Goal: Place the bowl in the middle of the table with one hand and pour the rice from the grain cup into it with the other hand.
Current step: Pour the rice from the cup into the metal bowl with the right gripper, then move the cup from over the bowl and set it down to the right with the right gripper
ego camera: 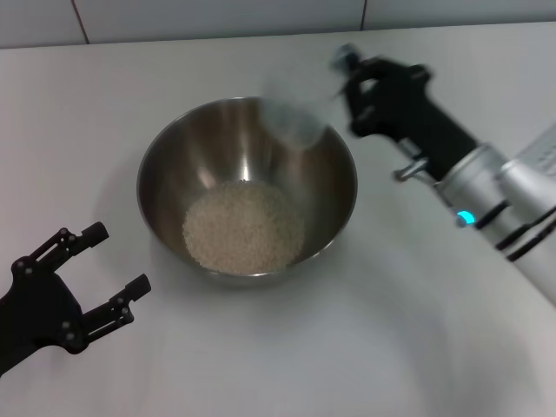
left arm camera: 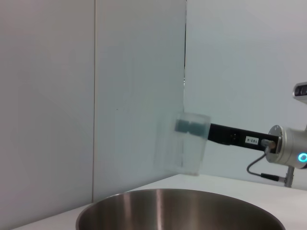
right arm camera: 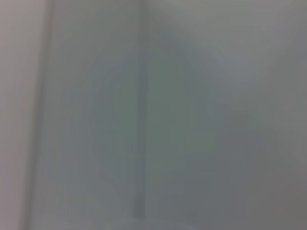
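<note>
The bowl (ego camera: 248, 187) is sitting near the middle of the white surface (ego camera: 417, 347), and the rice (ego camera: 244, 227) is lying in a pale heap at its bottom. The right gripper (ego camera: 343, 87) is reaching in from the far right and holding the cup (ego camera: 294, 117) in the air above the bowl's far rim. In the left wrist view the cup (left arm camera: 182, 143) is showing as a see-through blur with dark fingers (left arm camera: 189, 126) pinching its upper part, and it is looking empty, though the blur is making that hard to be sure of. The right wrist view is showing only a grey wall.

The left gripper (ego camera: 109, 282) is hanging low at the near left, apart from the bowl, with its fingers spread and nothing between them.

To my eye the pouring is as good as done, since the grain is resting in the bowl. The cup is looking light and thin-walled, likely to flex or slip if squeezed hard, so a steady pinch across its upper wall seems the sensible hold. The bowl is looking stiff and smooth, prone to sliding on the bare surface if nudged; its thin rim is the obvious place to take it, and the rice inside would shift if it were tipped.
</note>
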